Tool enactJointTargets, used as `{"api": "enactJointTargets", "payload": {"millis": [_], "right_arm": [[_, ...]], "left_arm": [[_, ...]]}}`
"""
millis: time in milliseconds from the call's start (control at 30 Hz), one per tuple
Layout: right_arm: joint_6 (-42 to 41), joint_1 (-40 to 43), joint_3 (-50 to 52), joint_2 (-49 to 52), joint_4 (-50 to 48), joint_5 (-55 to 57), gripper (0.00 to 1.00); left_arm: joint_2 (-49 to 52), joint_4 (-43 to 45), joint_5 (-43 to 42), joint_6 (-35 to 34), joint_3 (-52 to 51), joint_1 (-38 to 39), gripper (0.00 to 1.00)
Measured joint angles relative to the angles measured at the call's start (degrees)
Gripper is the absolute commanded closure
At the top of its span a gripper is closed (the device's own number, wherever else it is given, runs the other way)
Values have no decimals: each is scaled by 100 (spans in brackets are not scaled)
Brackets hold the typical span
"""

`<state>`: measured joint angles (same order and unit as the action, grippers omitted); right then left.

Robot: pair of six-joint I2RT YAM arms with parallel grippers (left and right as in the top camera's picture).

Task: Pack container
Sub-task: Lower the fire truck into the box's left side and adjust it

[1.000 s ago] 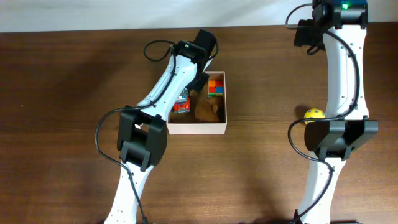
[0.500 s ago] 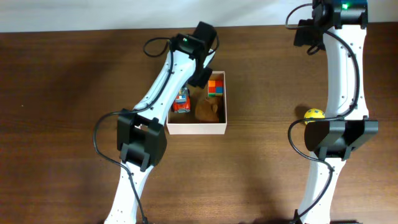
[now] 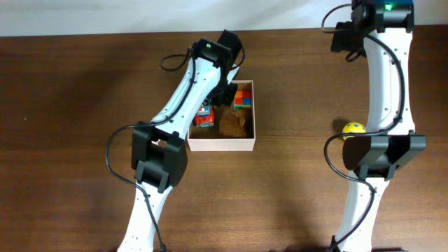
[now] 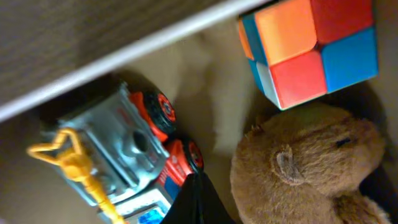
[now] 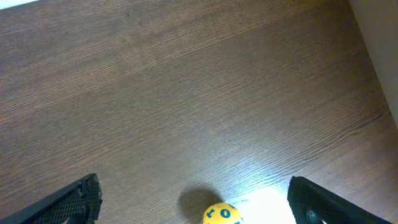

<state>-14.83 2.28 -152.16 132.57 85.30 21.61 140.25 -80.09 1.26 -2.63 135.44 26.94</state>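
Left gripper, overhead view: set at the end of the left arm, which runs from the lower left of the frame up to the upper centre; gripper lowered over the upper left part of the container; how wide it stands cannot be told from above. Container: square, shallow, cream-walled, on the brown wooden table, upper centre of the frame. It holds a red toy truck at its left wall, a brown plush toy at lower centre and a multicoloured cube in the upper right corner. Right arm: stands along the right side of the frame, reaching to the top edge, well apart from the container. Yellow ball: on the table, just beside the right arm's left side.

Left wrist view: fingers pressed together into one dark wedge at bottom centre, nothing visible between them; wedge sits between the truck and the plush toy. Truck at lower left, grey body, red wheels, yellow hook; cube at upper right, showing orange, red and blue faces; plush toy at lower right; cream container wall crosses the upper left as a slanted strip, dark table beyond it.

Right wrist view: right gripper spread wide, one dark finger at the lower left corner, the other at the lower right, holding nothing; yellow ball at bottom centre, partly cut by the frame edge, on bare table between the fingers.
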Motion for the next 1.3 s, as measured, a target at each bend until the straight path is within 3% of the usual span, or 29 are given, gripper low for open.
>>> {"api": "enactJointTargets", "payload": {"millis": [1300], "right_arm": [[2, 0, 0, 2, 0, 0, 1]], "left_arm": [[234, -505, 175, -7, -26, 0, 98]]}}
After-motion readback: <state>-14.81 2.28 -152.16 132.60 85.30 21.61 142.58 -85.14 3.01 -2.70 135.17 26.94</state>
